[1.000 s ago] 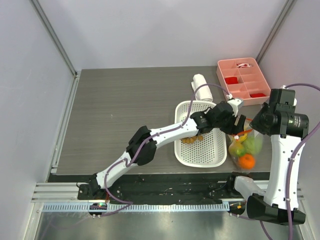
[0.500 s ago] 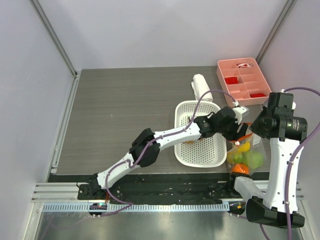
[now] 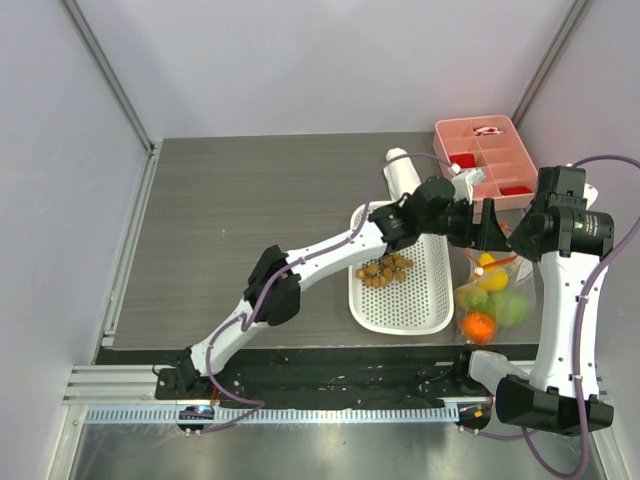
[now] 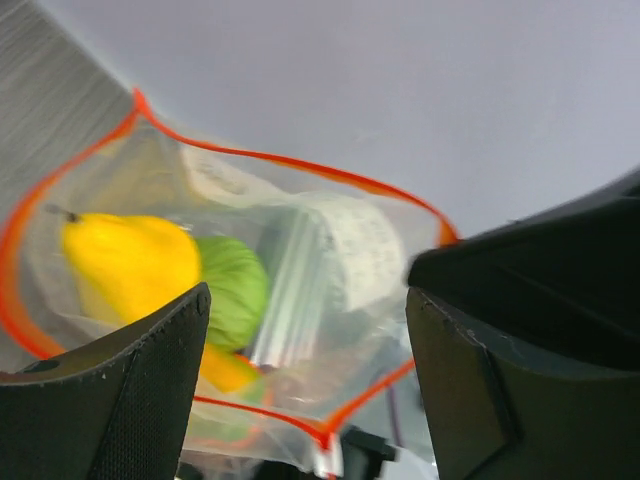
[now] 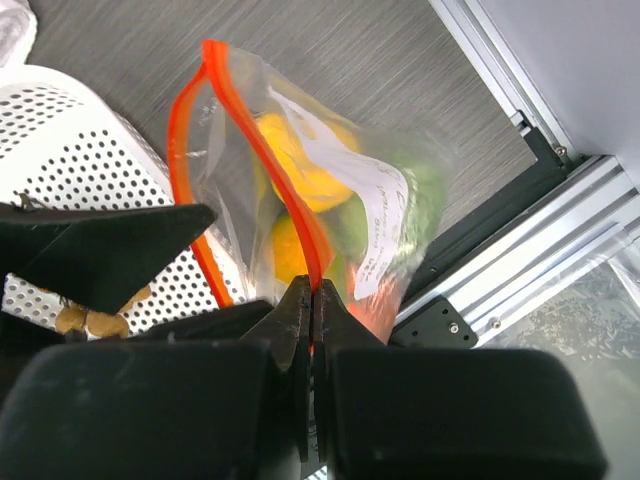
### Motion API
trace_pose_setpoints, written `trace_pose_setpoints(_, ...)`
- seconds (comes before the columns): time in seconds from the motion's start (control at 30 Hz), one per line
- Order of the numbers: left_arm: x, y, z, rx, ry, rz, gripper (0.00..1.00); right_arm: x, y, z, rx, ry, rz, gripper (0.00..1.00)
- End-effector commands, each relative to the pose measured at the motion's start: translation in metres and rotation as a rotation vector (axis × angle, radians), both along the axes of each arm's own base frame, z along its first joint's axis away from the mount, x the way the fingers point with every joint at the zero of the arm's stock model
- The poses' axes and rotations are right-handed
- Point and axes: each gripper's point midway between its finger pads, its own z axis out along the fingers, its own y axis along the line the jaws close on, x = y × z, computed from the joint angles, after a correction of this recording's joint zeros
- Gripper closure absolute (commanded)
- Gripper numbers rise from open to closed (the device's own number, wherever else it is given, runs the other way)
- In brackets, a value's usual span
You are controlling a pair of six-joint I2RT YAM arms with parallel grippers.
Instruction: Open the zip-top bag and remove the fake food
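Lower left to centre of the top view, left arm: white jointed arm [image 3: 300, 268] stretched diagonally over the dark wood-grain counter [image 3: 240, 200] and passing above the basket.
Centre, basket: white perforated plastic basket [image 3: 400, 322] with a bunch of small brown grapes [image 3: 383, 270] lying in it, outside the bag.
Right of centre, left tool: black two-finger left tool [image 4: 308, 292], released, its fingers spread wide with nothing between them, aimed at the bag's mouth just ahead.
Right, zip-top bag: clear crinkly plastic zip-top bag [image 3: 490, 295] with an orange-red zip strip [image 5: 209, 50], just beside the basket's right edge and hanging mouth-up. The strip gapes as a loop. I cannot tell whether the base rests on the counter.
Inside it, fake food: smooth yellow plastic lemon [image 4: 130, 265] nearest the mouth, a green fruit [image 4: 235, 290] touching it, and an orange ball [image 3: 479, 325] lowest.
Far right, right tool: black right tool [image 5: 312, 290], clenched on one lip of the strip and so grasping the bag.
Upper right, tray: pink compartment tray [image 3: 497, 150], well apart from the work.
Step in hand: most likely reaching through the mouth for the lemon.
Doing it well: hold the right tool's pinch high and steady so the loop gapes. Send the spread fingers down the middle of the opening and straddle the lemon's widest part, not the film or the white label. Close firmly, since hard glossy plastic may slip, then draw straight back out along the same line.
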Motion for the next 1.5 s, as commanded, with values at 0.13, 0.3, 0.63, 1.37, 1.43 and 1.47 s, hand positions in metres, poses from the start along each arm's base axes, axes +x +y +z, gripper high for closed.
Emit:
trace_pose_setpoints(0.13, 0.006, 0.053, 0.137, -0.206, -0.03, -0.011, 0.18, 0.021, -0.013, 0.056, -0.088, -0.161, -0.009, 0.99)
trace_pose_setpoints(0.3, 0.018, 0.063, 0.098, -0.09, 0.052, -0.032, 0.16, 0.029, -0.003, 0.038, -0.058, -0.181, 0.064, 0.99)
trace_pose_setpoints(0.63, 0.012, 0.055, 0.05, -0.013, 0.038, -0.117, 0.38, 0.032, 0.021, -0.034, 0.104, -0.166, 0.053, 0.99)
trace_pose_setpoints(1.37, 0.041, 0.012, -0.083, 0.325, -0.334, 0.223, 0.48, -0.011, 0.009, -0.03, 0.072, -0.01, -0.081, 0.99)
trace_pose_setpoints(1.43, 0.041, 0.01, -0.082, 0.305, -0.317, 0.231, 0.45, -0.014, 0.007, -0.033, 0.065, 0.0, -0.092, 0.99)
trace_pose_setpoints(1.47, 0.041, 0.008, -0.076, 0.288, -0.312, 0.232, 0.45, -0.014, 0.006, -0.034, 0.06, 0.007, -0.092, 0.99)
